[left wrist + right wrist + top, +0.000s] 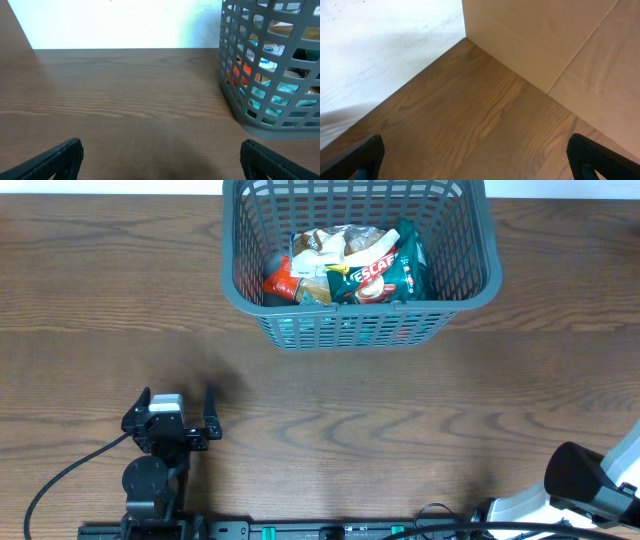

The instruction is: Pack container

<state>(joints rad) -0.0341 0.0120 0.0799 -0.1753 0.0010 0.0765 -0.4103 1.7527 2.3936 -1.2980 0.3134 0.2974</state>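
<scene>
Basket [350, 330] of dark grey lattice plastic sits far-centre on the wooden surface [400, 430], holding a green coffee pouch [385, 270] and other packets [325, 250]. Left tool [177, 396] and right tool [475, 150] hang near the front edge, fingers apart, empty. Risk: a reaching finger could snag the lattice, dragging it.

Basket [350, 330]: 1. Green coffee pouch [385, 270]: 1. Red packet [281, 283]: 1. Pale packets: number unclear.

L hand [161, 151] spread wide, empty | container [260, 129] R side on table [125, 100] | pkts [256, 95] inside
</scene>
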